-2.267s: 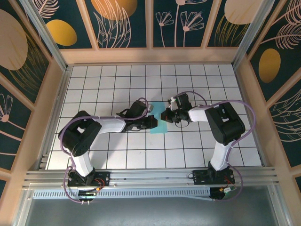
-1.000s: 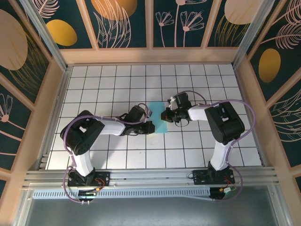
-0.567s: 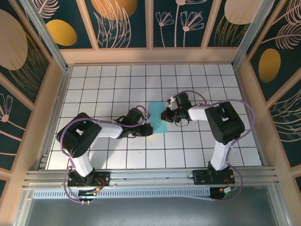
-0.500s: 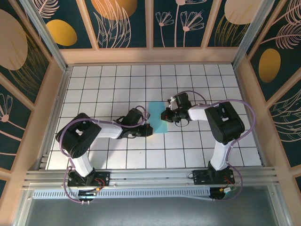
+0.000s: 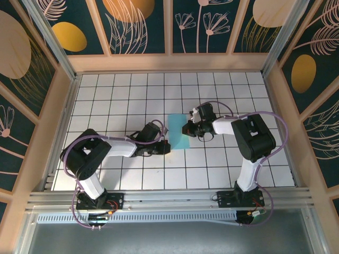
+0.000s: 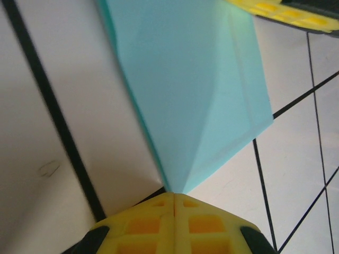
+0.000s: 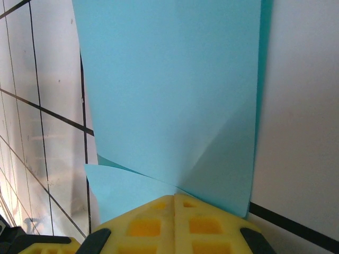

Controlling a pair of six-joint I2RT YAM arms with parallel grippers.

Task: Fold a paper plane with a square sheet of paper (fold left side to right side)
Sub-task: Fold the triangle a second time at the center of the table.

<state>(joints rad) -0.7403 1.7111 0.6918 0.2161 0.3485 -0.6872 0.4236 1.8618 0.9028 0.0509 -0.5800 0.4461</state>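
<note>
The left gripper [image 5: 165, 148] has slid back to the near-left corner of the thin, folded cyan-blue paper sheet [image 5: 178, 132] on the white grid table [image 5: 122, 95]; it and the right gripper [image 5: 186, 128] at the sheet's right edge are closed, likely mid-crease, and next the fold needs pressing flat.

Tabletop [image 5: 122, 100]: white square tiles, thin black grid lines, matte, evenly lit, soft shadows only. Light wooden border [image 5: 169, 62] around far and side edges. Back wall [image 5: 143, 26], left wall [image 5: 21, 79], right wall [image 5: 318, 90]: dark teal panels with peach line-drawn flowers and leaves, orange-gold ovals, split by pale wooden slats. Grey metal posts [image 5: 50, 37] rise slanted in far corners. Near edge: aluminium rails [image 5: 169, 198] across full width, perforated strip [image 5: 169, 217] just below. Plain grey surface [image 5: 169, 238] at bottom.
</note>
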